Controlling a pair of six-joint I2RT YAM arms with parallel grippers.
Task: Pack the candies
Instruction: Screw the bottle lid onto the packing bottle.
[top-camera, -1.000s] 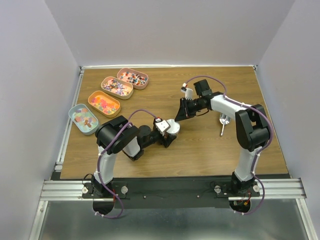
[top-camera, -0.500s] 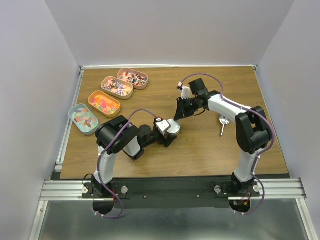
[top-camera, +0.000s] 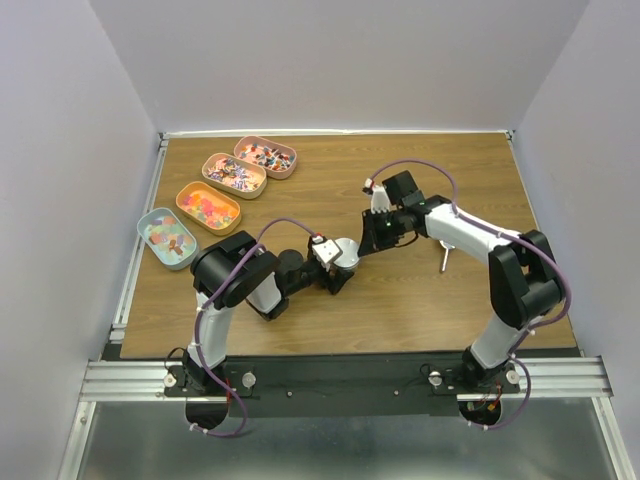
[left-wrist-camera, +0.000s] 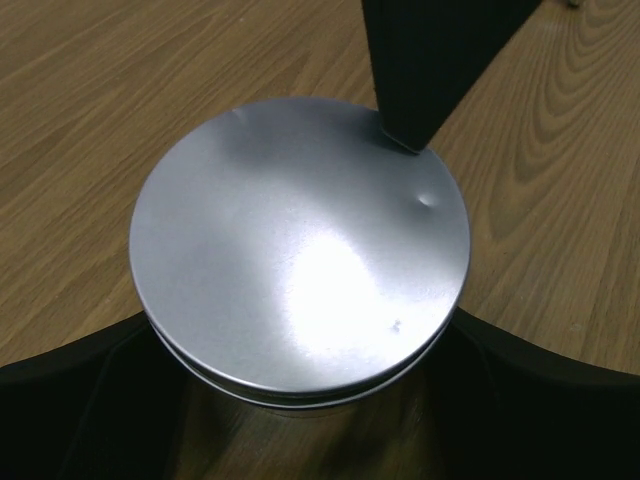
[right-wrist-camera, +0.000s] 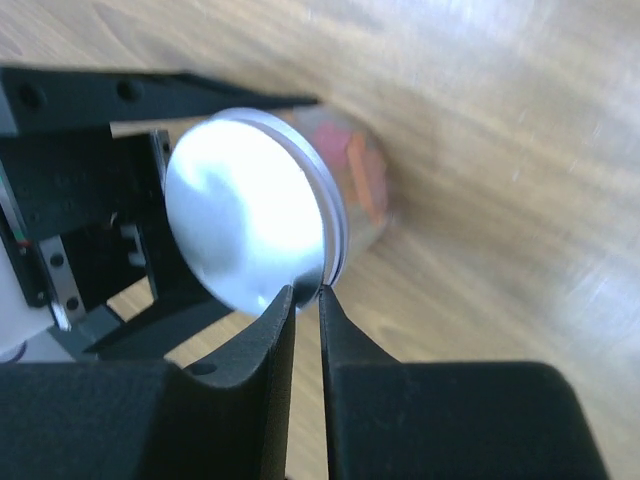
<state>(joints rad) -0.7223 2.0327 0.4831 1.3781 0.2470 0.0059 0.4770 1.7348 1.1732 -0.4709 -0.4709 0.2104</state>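
The candies (top-camera: 208, 208) sit mostly in four oval tins (top-camera: 172, 263) lined up at the far left of the table (top-camera: 420, 310), and each tin shows a layer of mixed colours. A smaller share is already in a round clear jar (right-wrist-camera: 365, 200) near the middle of the table. The right wrist view shows orange and red pieces (right-wrist-camera: 360, 175) through its wall.

A silver lid (left-wrist-camera: 300, 250) covers the jar's mouth and looks seated all round, with one small dent near its edge. The left hand (top-camera: 338, 268) is clamped on the jar body, one finger on each side just under the lid.

The right hand (right-wrist-camera: 303, 295) has its fingers drawn almost together at the lid's rim. One tip lies over the lid's face and the other is outside the edge. I cannot tell whether it really pinches the rim or only touches it.

The silver scoop (top-camera: 445, 250) lies on the table to the right, well apart from the jar and from the tins, and neither hand holds it.

My judgement is that some candy has been moved into the jar and the step in hand concerns the lid. The frames do not settle whether the lid is going on or coming off. If every tin is meant to be emptied, most of the packing is not yet done. If one jarful is the aim, little is left beyond securing the lid.
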